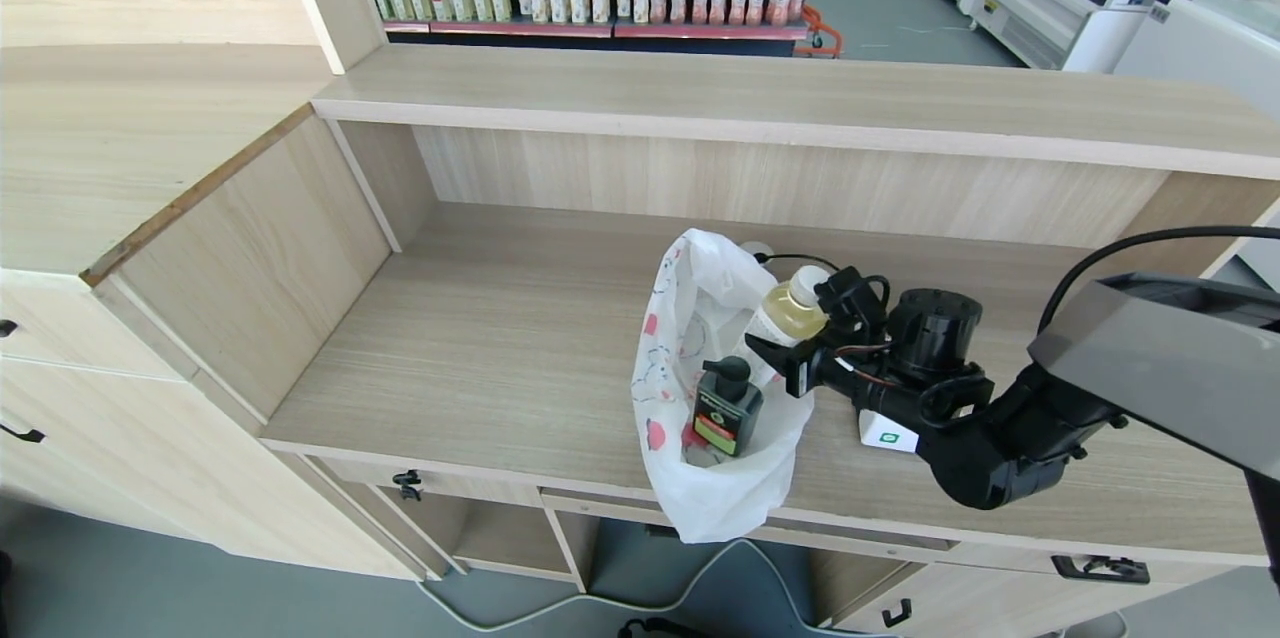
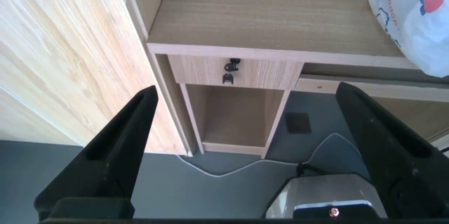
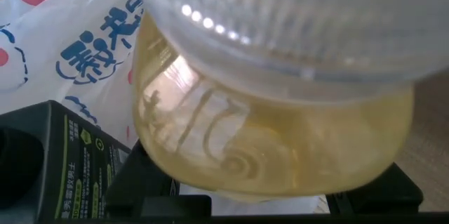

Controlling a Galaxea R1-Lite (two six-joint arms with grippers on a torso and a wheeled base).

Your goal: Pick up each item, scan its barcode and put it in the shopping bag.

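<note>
right tool (image 1: 800, 333) is clenched on a yellow drink bottle (image 1: 793, 316), held at the 3 o'clock rim of the shopping bag (image 1: 690, 318) on the table (image 1: 480, 358). 1 black pump bottle (image 1: 727, 408) already stands inside, at 7 o'clock of it. left tool (image 2: 247, 90) hangs released. likely only lowering this bottle in remains.
</note>
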